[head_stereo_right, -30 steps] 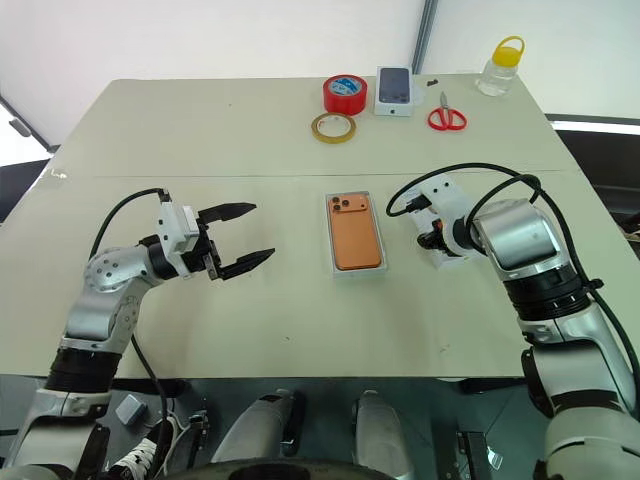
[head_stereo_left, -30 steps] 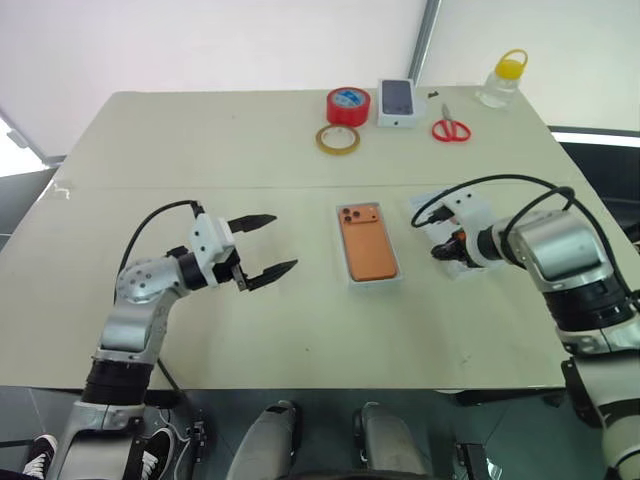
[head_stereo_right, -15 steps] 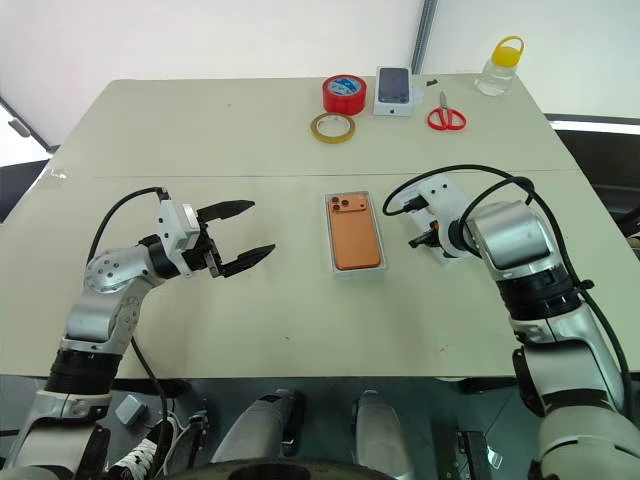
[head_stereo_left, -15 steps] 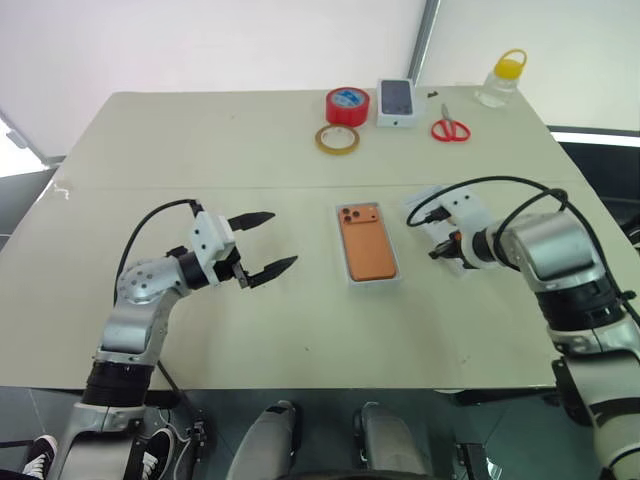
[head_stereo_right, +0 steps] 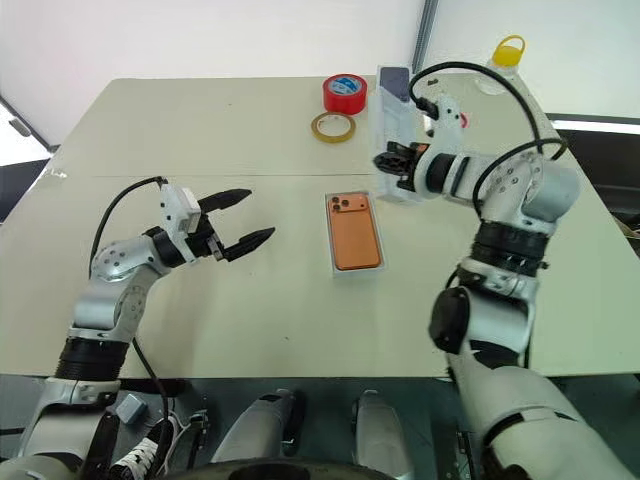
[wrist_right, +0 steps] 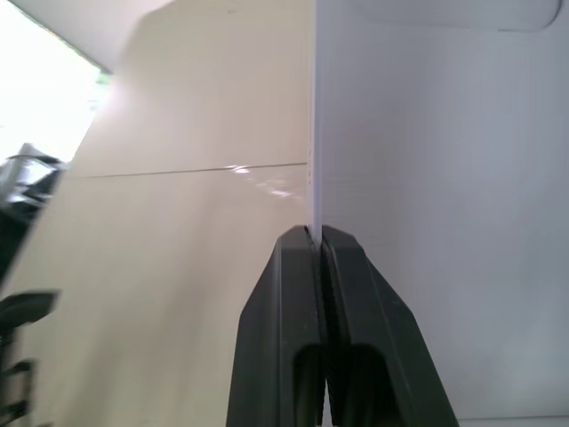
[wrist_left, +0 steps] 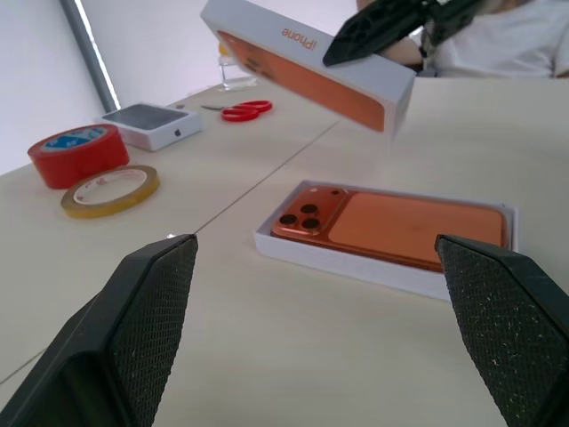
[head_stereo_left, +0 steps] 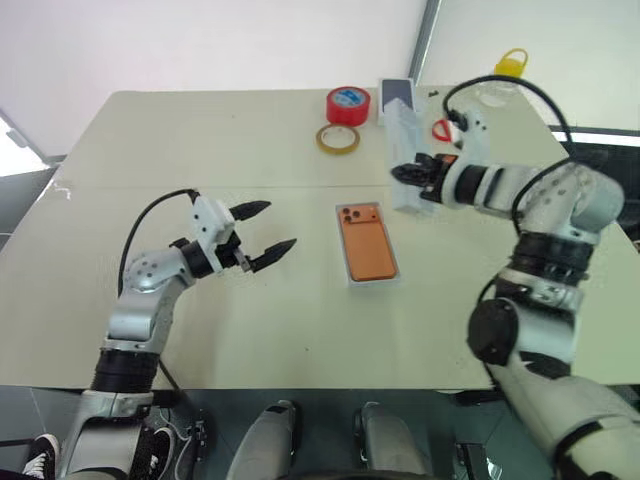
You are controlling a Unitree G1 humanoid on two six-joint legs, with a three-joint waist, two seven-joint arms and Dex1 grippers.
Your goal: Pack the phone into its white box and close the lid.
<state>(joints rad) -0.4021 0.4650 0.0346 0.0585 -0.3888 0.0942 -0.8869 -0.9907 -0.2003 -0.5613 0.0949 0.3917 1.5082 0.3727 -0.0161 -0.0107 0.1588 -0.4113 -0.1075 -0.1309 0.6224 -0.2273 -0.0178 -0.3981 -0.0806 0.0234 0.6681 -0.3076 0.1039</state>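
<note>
On the beige table (head_stereo_left: 200,150) my right gripper (head_stereo_left: 408,175), pinching the lid (head_stereo_left: 403,150) by one wall, is hanging just beyond the white box (head_stereo_left: 368,279) with the phone (head_stereo_left: 366,246), both lengthwise away from me, while my left gripper (head_stereo_left: 268,226) is waiting wide open and empty.

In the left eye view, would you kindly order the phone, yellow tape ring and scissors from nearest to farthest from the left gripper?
From the open left gripper:
1. The phone, lying in the white box toward its right.
2. The yellow tape ring, farther back, mid-table.
3. The scissors, at the far right, behind the raised lid.
</note>
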